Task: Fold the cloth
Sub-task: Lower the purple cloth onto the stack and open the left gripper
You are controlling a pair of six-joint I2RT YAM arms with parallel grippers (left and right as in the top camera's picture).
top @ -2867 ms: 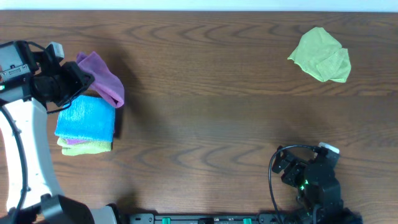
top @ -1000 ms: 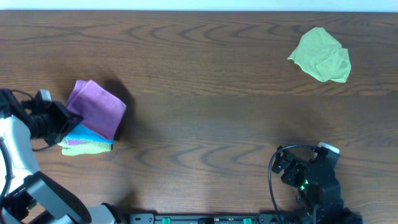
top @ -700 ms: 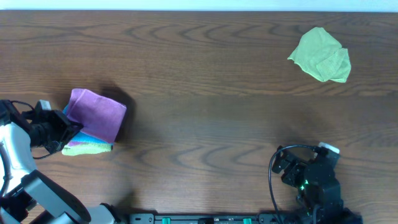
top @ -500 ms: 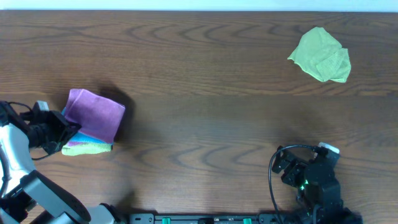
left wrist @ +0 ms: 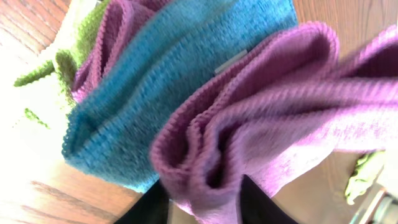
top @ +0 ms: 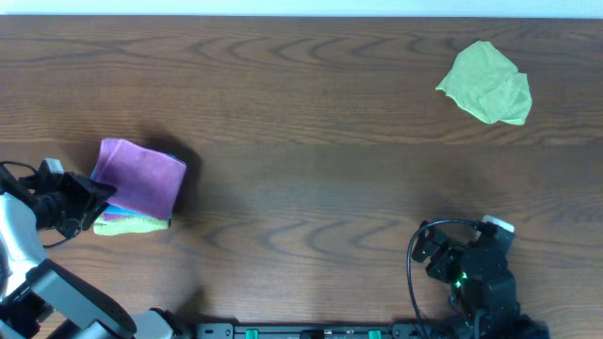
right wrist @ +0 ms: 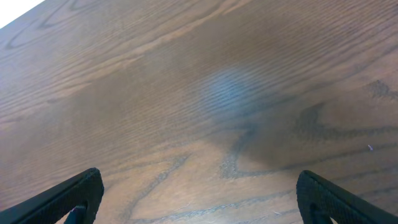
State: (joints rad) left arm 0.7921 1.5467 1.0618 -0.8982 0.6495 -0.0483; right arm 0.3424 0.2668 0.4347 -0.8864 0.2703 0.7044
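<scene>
Overhead, left part of table (top: 301, 141): showing cloth (top: 141, 174), folded, lying topmost on a stack (top: 132, 223) of other folded cloths. Showing left gripper (top: 97, 196) reaching in from the left edge and meeting the cloth's left side. Showing lime cloth (top: 485, 82) lying crumpled near the far right corner, well apart from the stack. Showing right gripper (top: 429, 252) sitting low near the front edge at right, well apart from every cloth.

At left wrist: opening partway on the cloth, with a bunched fold of its edge sitting between the two dark fingers (left wrist: 146, 208) at the bottom of the picture. Showing blue cloth (left wrist: 180, 81) lying just beneath the cloth and touching it, with a small white tag (left wrist: 230, 62) sitting at its upper edge. Showing a second purple layer (left wrist: 102, 43) lying under the blue, and pale green cloth (left wrist: 87, 31) under that, partly washed out by glare. Blurring toward the right side.

At right wrist: standing wide apart, with fingers (right wrist: 74, 199) showing at the two lower corners, holding nothing, only bare wood grain lying between them.
</scene>
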